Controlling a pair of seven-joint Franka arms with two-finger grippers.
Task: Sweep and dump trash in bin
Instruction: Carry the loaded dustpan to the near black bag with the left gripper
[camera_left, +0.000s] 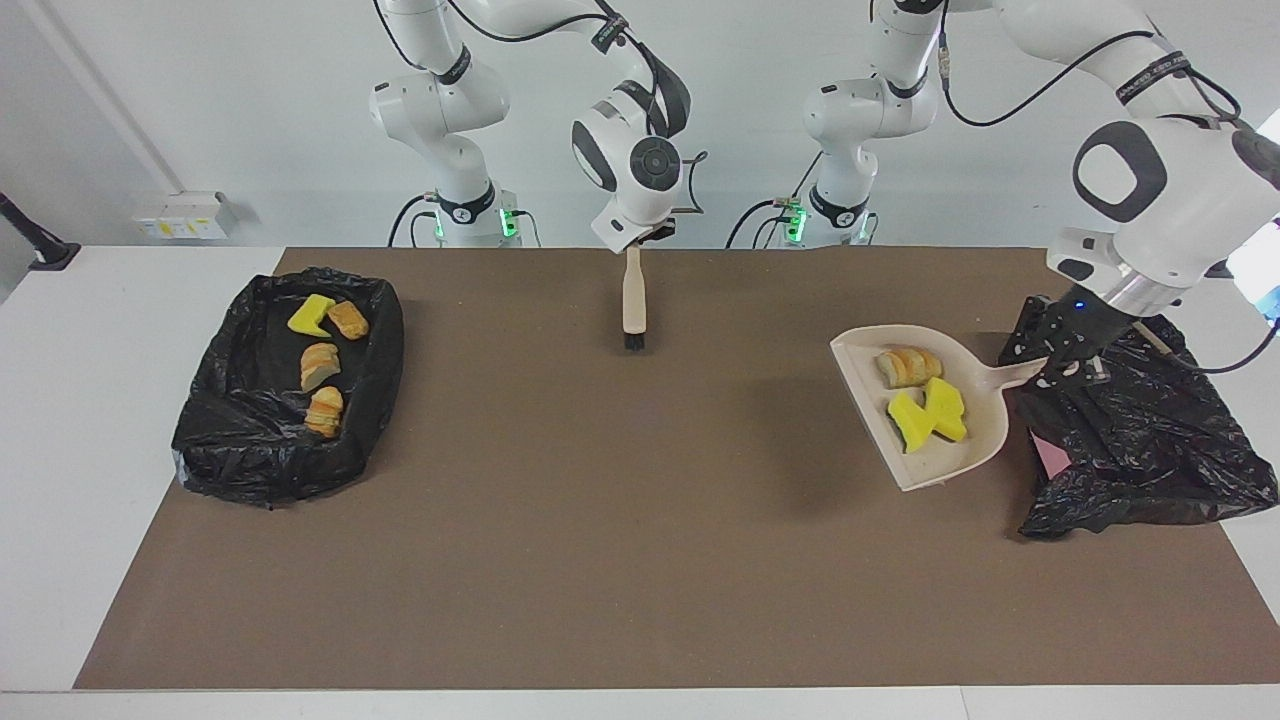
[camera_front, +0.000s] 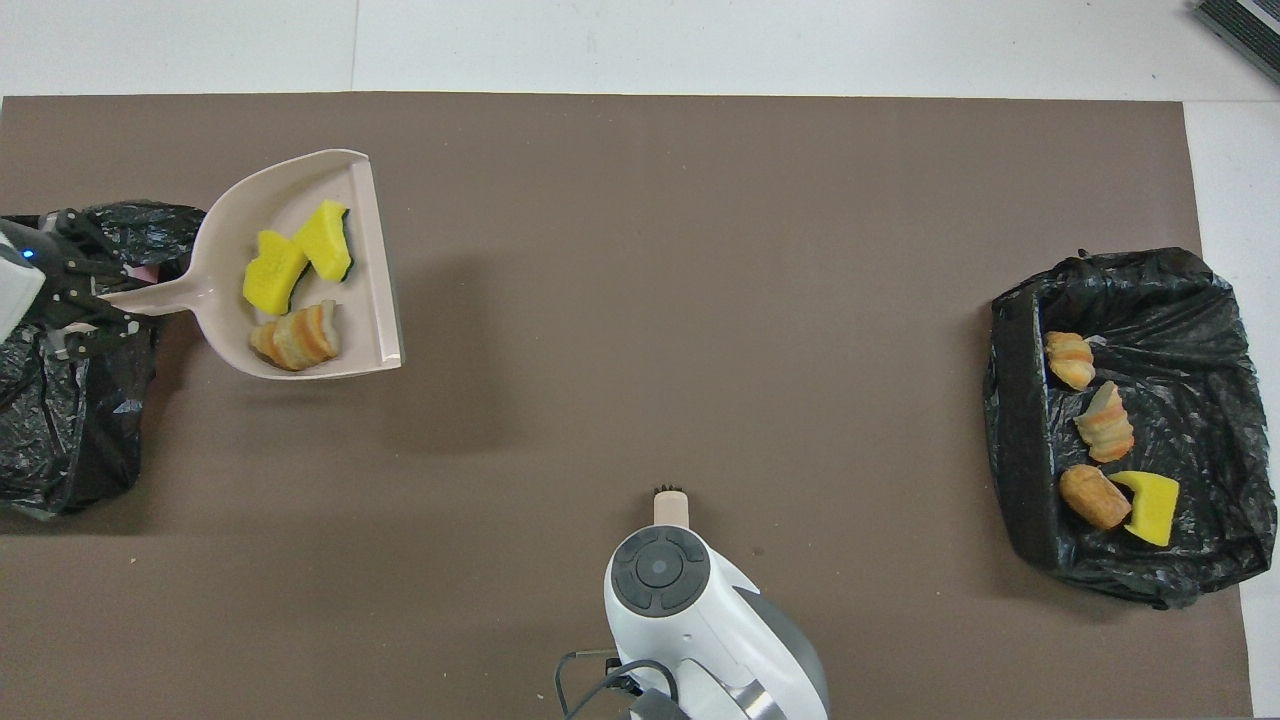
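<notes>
Your left gripper (camera_left: 1062, 362) held the dustpan (camera_left: 975, 440) with three trash pieces (camera_left: 925, 400) beside the black bin (camera_left: 1150, 440), while your right gripper (camera_left: 637, 240) gripped the brush (camera_left: 633, 300) above the mat (camera_left: 600, 500).

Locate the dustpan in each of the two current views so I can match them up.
Facing view: the dustpan is toward the picture's right edge, carried by the left gripper beside a crumpled black bag.
Overhead view: the dustpan is at the upper left, its handle pointing at the same black bag.
Shared landmark: the bread piece and two yellow sponge pieces lying in it.
</notes>
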